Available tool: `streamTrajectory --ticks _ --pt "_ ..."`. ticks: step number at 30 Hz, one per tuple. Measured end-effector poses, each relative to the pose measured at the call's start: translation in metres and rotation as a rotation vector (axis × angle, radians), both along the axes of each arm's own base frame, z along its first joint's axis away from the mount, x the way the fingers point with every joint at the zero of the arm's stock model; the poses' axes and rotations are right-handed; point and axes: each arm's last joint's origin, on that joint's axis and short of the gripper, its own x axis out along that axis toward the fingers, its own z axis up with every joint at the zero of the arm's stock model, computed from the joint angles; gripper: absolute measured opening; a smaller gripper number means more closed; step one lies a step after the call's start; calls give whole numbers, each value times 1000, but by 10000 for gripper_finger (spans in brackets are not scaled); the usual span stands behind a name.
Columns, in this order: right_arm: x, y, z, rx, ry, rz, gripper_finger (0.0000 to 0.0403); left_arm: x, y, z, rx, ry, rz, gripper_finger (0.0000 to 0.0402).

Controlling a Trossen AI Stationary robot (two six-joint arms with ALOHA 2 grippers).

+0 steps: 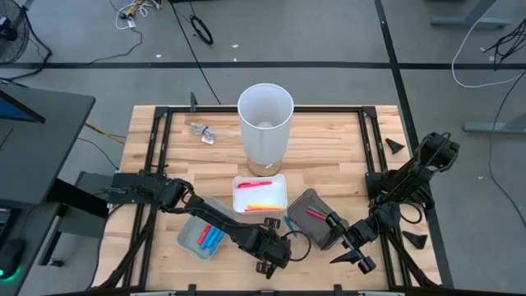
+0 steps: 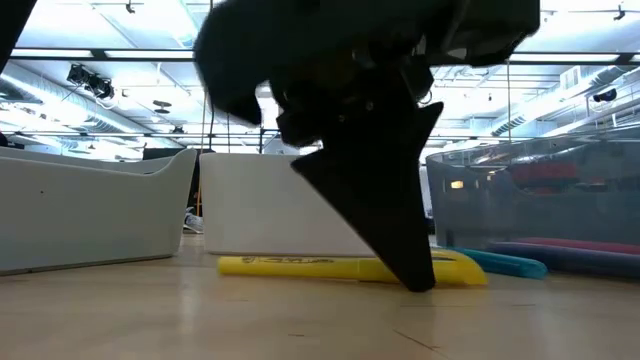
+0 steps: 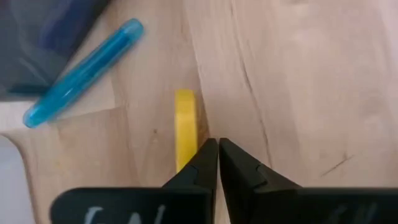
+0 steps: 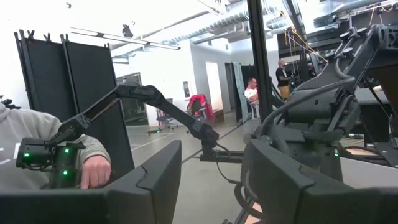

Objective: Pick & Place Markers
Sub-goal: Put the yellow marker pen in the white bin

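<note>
A yellow marker [image 3: 185, 121] lies flat on the wooden table, with a blue marker [image 3: 84, 71] beyond it, also flat. My left gripper [image 3: 217, 149] is shut, tips down at the table right beside the yellow marker, and nothing is between its fingers. The low view shows its dark fingers [image 2: 415, 275] standing in front of the yellow marker [image 2: 300, 265]. My right gripper [image 4: 211, 180] waits open at the table's near right [image 1: 355, 256], raised and pointing out into the room. Other markers lie in the trays. My left gripper comes down slanting from above with shut fingers, its tips at the table. The yellow marker's near end [image 3: 185, 158] runs under the outer side of one finger [image 3: 196, 165]. Whether that finger touches the marker cannot be told. The marker lies flat on the wood.
A white tray [image 1: 279, 182] holds red and orange markers, a light grey tray [image 1: 187, 237] blue and red ones, and a dark grey tray [image 1: 306, 201] a pink one. A tall white cup [image 1: 265, 123] stands behind them. A person's hand [image 4: 93, 171] shows beyond the table.
</note>
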Motion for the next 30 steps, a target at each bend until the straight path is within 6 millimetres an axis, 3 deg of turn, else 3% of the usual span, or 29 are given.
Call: streamTrajectory --ticks 13,23,30 --pt "0 0 0 -16 -7 -5 186 -2 1 -1 -22 33 32 102" --pt "0 0 0 -36 -19 -11 186 -12 0 2 -108 135 145 112" --pt "0 -1 0 -37 -16 -38 186 -19 3 33 -98 61 229 112"
